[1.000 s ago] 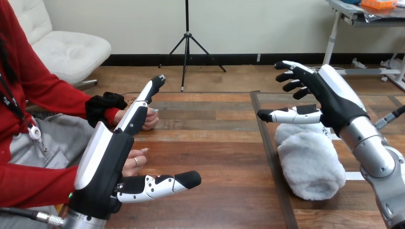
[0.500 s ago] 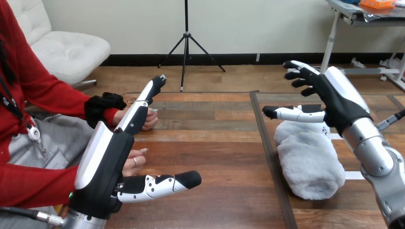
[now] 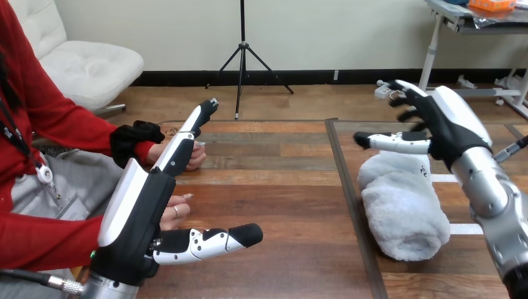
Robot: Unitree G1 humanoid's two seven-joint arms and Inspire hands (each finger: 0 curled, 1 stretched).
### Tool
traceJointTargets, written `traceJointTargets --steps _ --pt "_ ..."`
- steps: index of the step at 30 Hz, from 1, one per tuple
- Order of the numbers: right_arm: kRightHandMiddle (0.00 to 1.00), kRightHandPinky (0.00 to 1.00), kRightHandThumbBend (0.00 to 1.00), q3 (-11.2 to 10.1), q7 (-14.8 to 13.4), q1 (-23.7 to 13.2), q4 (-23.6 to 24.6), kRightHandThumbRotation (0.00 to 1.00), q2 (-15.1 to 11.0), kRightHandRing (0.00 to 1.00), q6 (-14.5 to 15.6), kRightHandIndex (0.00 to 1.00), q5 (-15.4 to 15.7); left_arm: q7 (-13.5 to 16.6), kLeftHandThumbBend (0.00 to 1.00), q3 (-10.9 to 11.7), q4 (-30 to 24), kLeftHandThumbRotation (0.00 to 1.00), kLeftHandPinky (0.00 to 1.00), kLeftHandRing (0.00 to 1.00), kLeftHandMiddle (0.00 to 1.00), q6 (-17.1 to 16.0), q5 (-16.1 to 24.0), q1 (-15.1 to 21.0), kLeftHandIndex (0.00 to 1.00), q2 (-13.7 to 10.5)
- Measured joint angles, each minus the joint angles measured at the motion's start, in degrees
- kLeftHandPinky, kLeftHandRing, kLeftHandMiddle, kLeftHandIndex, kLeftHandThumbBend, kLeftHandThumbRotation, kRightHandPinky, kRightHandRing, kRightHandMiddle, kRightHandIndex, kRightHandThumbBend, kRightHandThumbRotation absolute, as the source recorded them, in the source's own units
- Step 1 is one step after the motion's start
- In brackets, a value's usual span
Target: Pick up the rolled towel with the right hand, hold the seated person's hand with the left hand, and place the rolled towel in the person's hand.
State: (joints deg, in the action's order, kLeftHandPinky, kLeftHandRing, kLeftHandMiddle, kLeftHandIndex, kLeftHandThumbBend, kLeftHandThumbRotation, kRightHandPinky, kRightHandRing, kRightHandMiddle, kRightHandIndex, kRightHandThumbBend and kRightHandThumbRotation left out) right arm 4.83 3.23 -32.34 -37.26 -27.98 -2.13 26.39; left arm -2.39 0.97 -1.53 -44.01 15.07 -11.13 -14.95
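A white rolled towel [image 3: 403, 207] lies on the table at the right. My right hand [image 3: 438, 121] hovers open above the towel's far end, fingers spread, thumb pointing left, not touching it. My left hand [image 3: 144, 208] stands open at the lower left, fingers straight and pointing away, thumb stretched to the right. Two of the person's hands rest on the table at the left: the farther hand [image 3: 194, 155] lies just behind my left fingers, the nearer hand [image 3: 176, 210] is partly hidden behind my left palm. I cannot tell whether my left hand touches either.
A dark seam [image 3: 348, 199] runs down the wooden table [image 3: 274, 187] just left of the towel. The person sits at the left edge with red sleeves.
My right hand has drifted to the right and slightly farther away above the towel. The left hand, the towel and the person's hands have stayed put.
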Motion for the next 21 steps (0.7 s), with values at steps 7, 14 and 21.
traceJointTargets --steps 7,14,21 --pt "0.9 0.76 1.0 1.4 0.04 -2.99 -4.61 0.64 -0.72 0.87 2.35 0.96 1.42 -0.12 1.0 -0.01 0.0 0.58 0.92 0.95 0.96 0.0 -0.01 0.0 0.96 0.0" --pt "0.88 0.72 1.0 3.43 0.33 -5.96 -9.57 0.72 -1.49 0.84 4.17 0.96 3.39 -0.22 1.0 -0.03 0.01 0.58 0.92 0.95 0.96 0.0 -0.02 -0.01 0.96 0.01" --pt "0.69 0.42 1.0 5.48 1.36 -9.33 -15.07 0.75 -1.54 0.56 7.44 0.92 5.23 -0.24 1.0 -0.18 0.05 0.57 0.93 0.95 0.96 -0.01 -0.01 -0.01 0.96 0.02"
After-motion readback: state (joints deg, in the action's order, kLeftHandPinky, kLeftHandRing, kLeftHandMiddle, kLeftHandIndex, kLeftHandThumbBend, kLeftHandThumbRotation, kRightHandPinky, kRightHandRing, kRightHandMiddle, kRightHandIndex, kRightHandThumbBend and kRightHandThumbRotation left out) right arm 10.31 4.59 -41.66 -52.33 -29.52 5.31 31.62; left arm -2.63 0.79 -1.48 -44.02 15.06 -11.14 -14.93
